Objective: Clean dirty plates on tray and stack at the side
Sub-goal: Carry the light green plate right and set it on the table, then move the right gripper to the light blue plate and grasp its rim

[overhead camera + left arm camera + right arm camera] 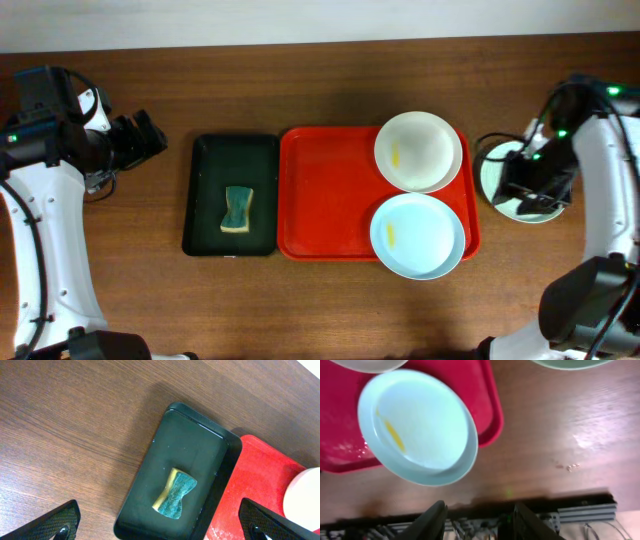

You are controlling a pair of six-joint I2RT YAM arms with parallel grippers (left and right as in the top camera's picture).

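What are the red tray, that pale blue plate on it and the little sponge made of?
Red tray: glossy plastic, probably; sheen, moulded rim. Pale blue plate: smooth, maybe melamine or ceramic; unclear. Sponge: yellow foam, rough green scouring top.

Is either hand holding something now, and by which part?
Nothing is held. The left hand stands wide open and empty; the right hand is also open, with nothing between its fingers.

Dark brown wood-grain counter point(330, 310) across the overhead view, bordered at 12 o'clock by a pale strip point(300, 20), with soft glare point(585, 440) on the grain.
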